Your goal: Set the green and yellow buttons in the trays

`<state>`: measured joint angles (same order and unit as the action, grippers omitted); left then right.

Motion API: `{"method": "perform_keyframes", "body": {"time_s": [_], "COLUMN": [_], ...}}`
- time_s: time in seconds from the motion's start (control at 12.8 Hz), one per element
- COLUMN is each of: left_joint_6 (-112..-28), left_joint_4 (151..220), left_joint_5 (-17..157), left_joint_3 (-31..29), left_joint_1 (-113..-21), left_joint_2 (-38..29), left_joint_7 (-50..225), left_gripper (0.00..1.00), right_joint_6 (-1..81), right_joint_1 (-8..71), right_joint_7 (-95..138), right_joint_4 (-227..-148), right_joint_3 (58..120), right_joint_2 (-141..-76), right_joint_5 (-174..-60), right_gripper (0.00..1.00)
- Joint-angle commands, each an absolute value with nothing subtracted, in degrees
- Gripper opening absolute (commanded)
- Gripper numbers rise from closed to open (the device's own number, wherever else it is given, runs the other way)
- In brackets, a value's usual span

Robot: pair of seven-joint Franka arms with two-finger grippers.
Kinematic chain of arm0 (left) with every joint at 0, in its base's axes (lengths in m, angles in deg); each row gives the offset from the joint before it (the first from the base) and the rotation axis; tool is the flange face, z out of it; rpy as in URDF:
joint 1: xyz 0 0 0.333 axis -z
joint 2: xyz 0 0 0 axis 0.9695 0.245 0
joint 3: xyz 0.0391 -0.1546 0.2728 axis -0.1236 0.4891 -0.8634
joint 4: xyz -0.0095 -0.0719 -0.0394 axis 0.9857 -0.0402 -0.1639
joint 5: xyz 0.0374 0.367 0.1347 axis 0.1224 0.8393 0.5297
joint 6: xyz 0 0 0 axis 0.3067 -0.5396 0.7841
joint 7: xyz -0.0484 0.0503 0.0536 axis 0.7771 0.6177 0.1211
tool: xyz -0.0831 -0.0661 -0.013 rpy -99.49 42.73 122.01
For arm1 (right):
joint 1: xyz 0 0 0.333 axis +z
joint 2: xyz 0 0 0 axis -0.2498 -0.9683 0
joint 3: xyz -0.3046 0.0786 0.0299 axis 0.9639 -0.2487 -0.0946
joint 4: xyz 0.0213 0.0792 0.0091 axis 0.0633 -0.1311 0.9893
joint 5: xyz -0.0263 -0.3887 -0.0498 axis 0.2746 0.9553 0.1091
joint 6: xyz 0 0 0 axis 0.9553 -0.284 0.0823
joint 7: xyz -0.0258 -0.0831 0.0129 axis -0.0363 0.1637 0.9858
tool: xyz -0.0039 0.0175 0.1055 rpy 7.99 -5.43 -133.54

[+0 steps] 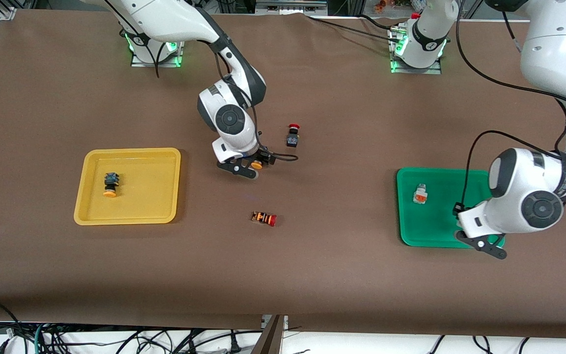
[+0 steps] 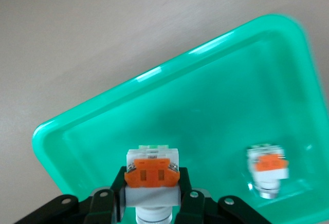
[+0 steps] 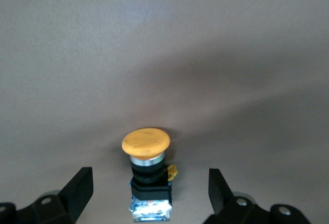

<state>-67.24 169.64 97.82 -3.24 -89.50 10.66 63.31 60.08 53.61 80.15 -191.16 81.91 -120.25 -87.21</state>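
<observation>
Right gripper [image 3: 149,196] spread wide over table, yellow-capped button [image 3: 147,175] between fingers, uncaught. Light, rigid, smooth cap likely slippery; pinch square dark body. Left gripper [image 2: 152,203] clamps white-bodied button [image 2: 152,175] over green tray [image 2: 77,147].

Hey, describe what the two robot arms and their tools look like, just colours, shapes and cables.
Both arms are glossy white with rounded dark grey joints and round grey end caps. Black cables loop along each. The bases glow green. The right tool and the left tool have black fingers held by silver screws.
</observation>
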Motion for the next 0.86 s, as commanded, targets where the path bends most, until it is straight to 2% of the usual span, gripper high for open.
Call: {"method": "perform_keyframes", "body": {"time_s": [0.0, 0.24, 0.31, 0.39, 0.47, 0.55, 0.63, 0.71, 0.78], "left_joint_6": [-75.7, -82.0, -81.7, -81.6, -81.5, -81.5, -81.5, -81.3, -80.0], "left_joint_4": [178.4, 182.8, 182.8, 182.6, 182.5, 182.3, 182.0, 182.0, 181.8], "left_joint_5": [99.2, 99.2, 99.1, 99.1, 99.1, 98.7, 98.3, 98.2, 98.2], "left_joint_3": [-2.4, -2.3, -1.9, -1.9, -1.8, -1.7, -1.2, -1.0, -0.7], "left_joint_1": [-91.2, -93.2, -93.2, -93.2, -93.2, -93.2, -93.3, -93.1, -92.9], "left_joint_2": [8.3, 8.4, 8.2, 7.8, 7.3, 7.1, 6.2, 4.4, 2.6], "left_joint_7": [62.9, 63.0, 63.1, 62.8, 62.8, 62.9, 63.1, 63.5, 63.6], "left_gripper": [0.16, 0.17, 0.50, 1.00, 1.00, 1.00, 1.00, 1.00, 1.00], "right_joint_6": [60.1, 59.9, 59.9, 59.9, 59.9, 59.9, 59.9, 59.9, 59.9], "right_joint_1": [56.0, 57.2, 57.2, 57.3, 57.3, 57.3, 57.2, 57.2, 57.1], "right_joint_7": [81.4, 81.5, 81.4, 81.5, 81.4, 81.2, 81.2, 81.1, 81.0], "right_joint_4": [-189.8, -190.2, -190.3, -190.3, -190.4, -190.4, -190.4, -190.4, -190.3], "right_joint_3": [82.4, 82.4, 82.4, 82.4, 82.4, 82.4, 82.4, 82.4, 82.4], "right_joint_2": [-121.1, -121.8, -122.2, -122.4, -122.5, -122.5, -122.5, -122.5, -122.5], "right_joint_5": [-87.7, -87.3, -87.2, -87.2, -87.2, -87.2, -87.2, -87.2, -87.2], "right_gripper": [0.99, 0.99, 0.99, 0.99, 0.88, 0.69, 0.43, 0.28, 0.17]}}
